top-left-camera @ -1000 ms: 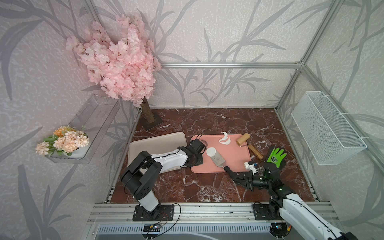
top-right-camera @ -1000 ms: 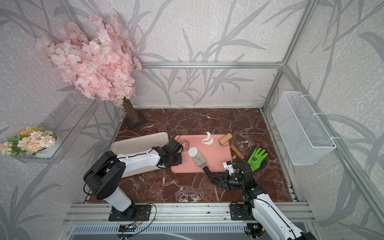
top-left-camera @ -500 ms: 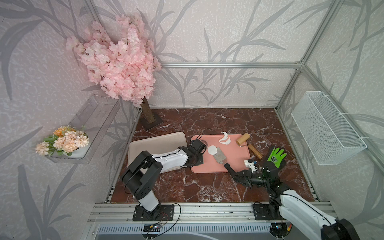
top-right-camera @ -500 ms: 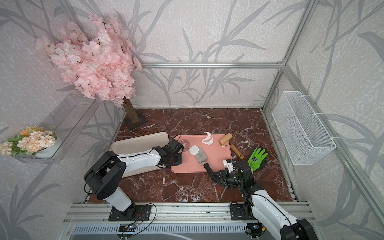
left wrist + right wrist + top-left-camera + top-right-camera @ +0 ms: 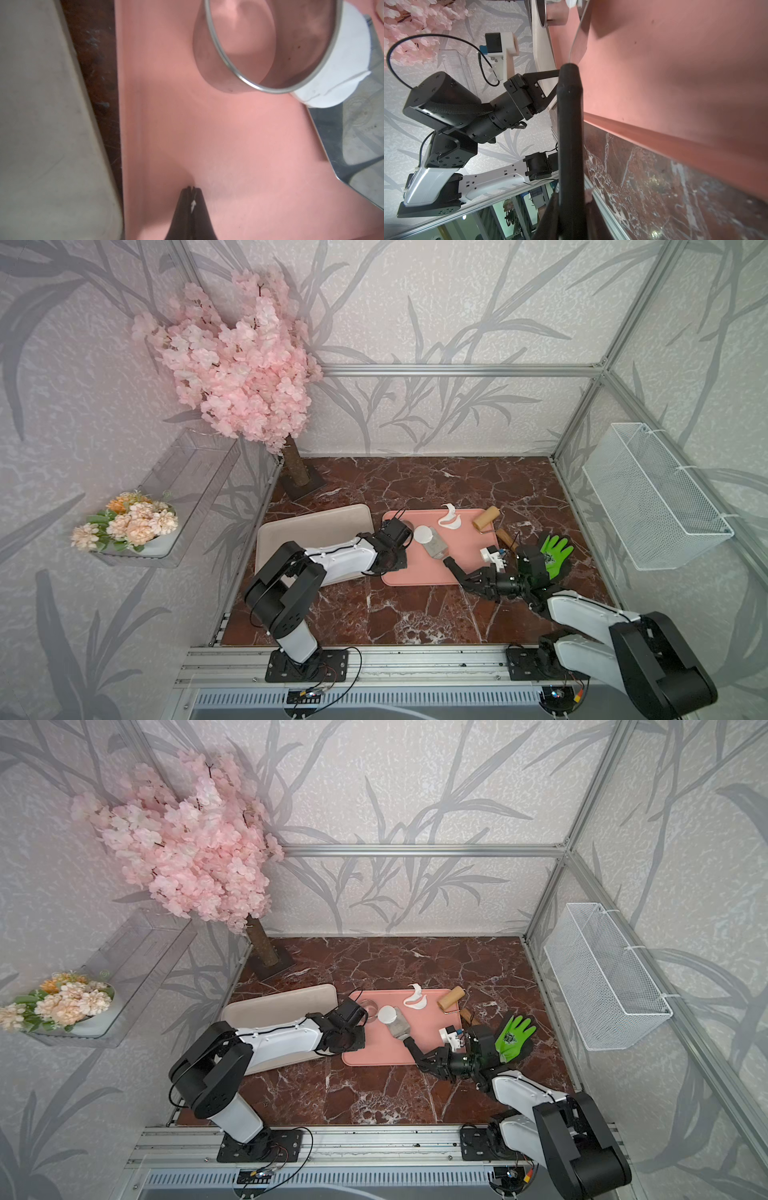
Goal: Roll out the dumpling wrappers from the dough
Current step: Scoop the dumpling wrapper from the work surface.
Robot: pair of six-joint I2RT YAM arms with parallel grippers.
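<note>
The right tool (image 5: 463,584) pinches a scraper (image 5: 436,548) whose far end carries the wrapper (image 5: 424,533), a thin flat white disc, over the pink mat (image 5: 415,572). The left tool (image 5: 192,189), pressed together, is over the mat near it. A steel ring (image 5: 207,62) hides part of the disc in the left wrist view.

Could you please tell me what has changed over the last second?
The right gripper, shut on the metal scraper, slid it away from the robot, carrying the dumpling wrapper toward the ring cutter. The left gripper stayed shut; roller and dough scrap did not move.
</note>
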